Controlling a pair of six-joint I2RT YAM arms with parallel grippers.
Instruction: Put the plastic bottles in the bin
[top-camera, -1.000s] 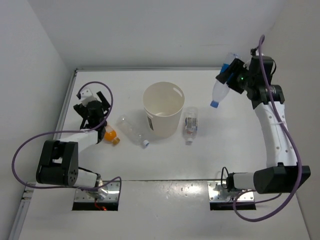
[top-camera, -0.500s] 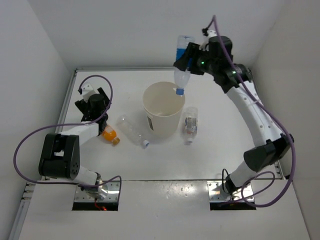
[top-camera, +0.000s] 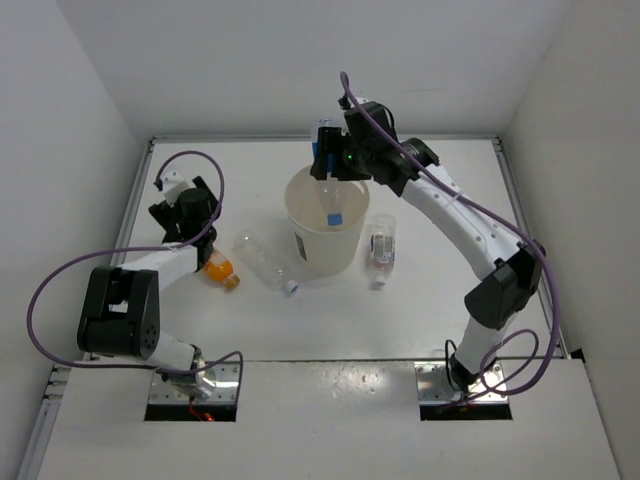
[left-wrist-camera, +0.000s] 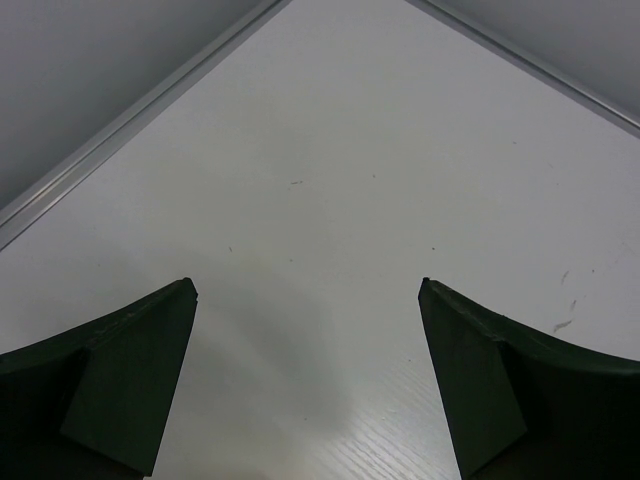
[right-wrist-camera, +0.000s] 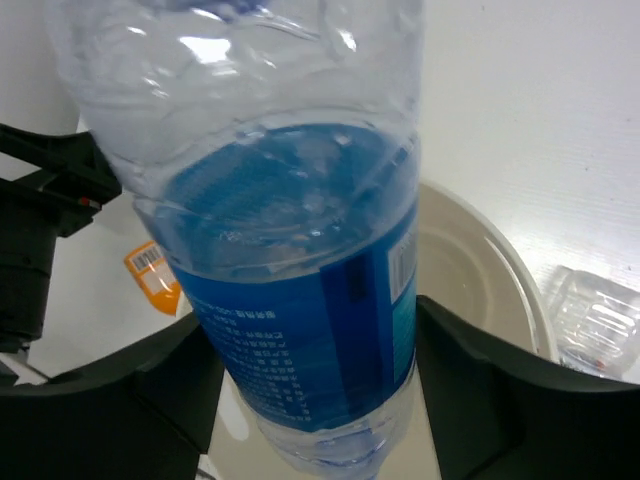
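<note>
Gripping the crinkled, clear-plastic blue bottle (right-wrist-camera: 300, 300) by its body, neck down, the right end effector (top-camera: 331, 165) hangs over the smooth, round cream bin (top-camera: 305, 240). The bottle's lower end dips inside the rim directly beneath it. The right arm arches far forward and leftward, while the left end effector (left-wrist-camera: 307, 290) stands wide open over the bare white bench (left-wrist-camera: 400, 150).

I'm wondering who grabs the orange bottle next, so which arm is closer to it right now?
Left. The left arm has its open jaws just beyond the orange bottle, slightly to its left. The right arm is over the bin, holding the blue bottle cap-down.
</note>
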